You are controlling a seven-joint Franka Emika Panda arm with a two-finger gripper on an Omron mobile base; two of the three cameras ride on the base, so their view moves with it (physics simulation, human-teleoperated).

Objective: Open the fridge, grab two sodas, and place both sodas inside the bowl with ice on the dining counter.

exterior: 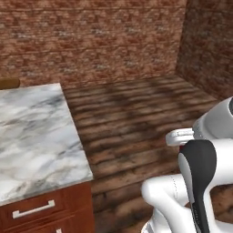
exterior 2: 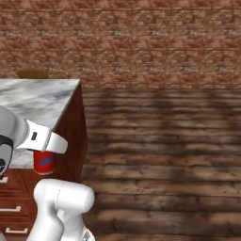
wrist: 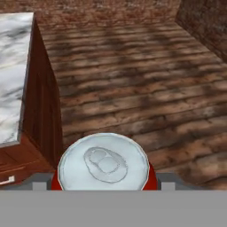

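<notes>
My gripper point(exterior 2: 45, 160) is shut on the red soda can point(exterior 2: 44, 164), which hangs upright under the white hand, level with the island's drawer fronts. In the hand view the can's silver lid with its pull tab point(wrist: 103, 162) sits between the two grey fingertips point(wrist: 41, 182), with red wall showing at both sides. The can is in the air above the wood floor, just right of the island's corner. The fridge, the purple soda, the bowl with ice and the dining counter are out of view.
A marble-topped island point(exterior: 32, 136) with reddish wood drawers point(exterior: 34, 209) stands to the left. A brown wooden object point(exterior 2: 32, 74) pokes up at its far edge. Brick walls point(exterior: 91, 36) close the back and right. Dark plank floor point(exterior 2: 164, 141) stretches ahead.
</notes>
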